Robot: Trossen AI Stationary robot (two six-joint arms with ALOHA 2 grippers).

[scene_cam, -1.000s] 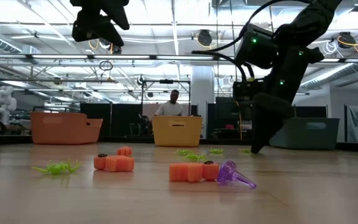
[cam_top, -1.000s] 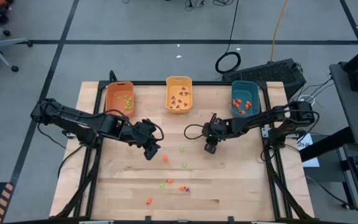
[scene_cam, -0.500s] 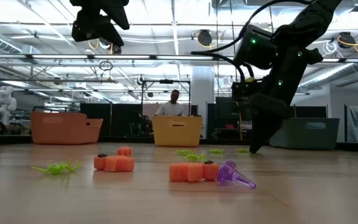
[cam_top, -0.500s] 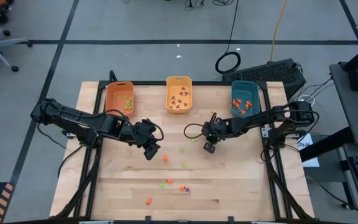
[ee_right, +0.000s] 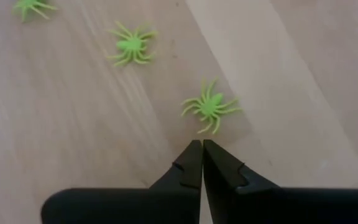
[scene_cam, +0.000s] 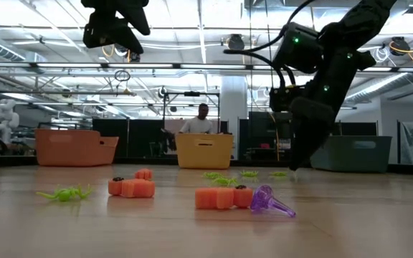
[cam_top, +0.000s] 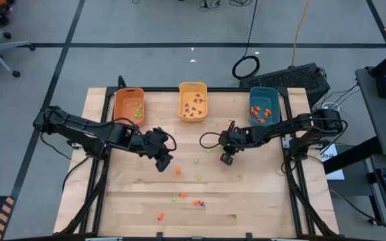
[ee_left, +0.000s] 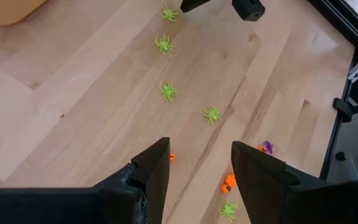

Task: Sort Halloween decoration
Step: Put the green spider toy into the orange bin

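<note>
The right gripper [ee_right: 202,163] is hanging with fingers closed on nothing; a green spider [ee_right: 209,106] is lying just ahead of its tips. Risk: lifting away empty-handed. The left gripper [ee_left: 194,163] is waiting, fingers parted, above an orange trinket [ee_left: 172,158].

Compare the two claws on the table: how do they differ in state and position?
The left claw is open, its fingers apart over bare wood; the right claw is shut, with nothing between its fingertips. The left hovers near an orange trinket; the right sits beside a green spider. Both point down at the table.
</note>
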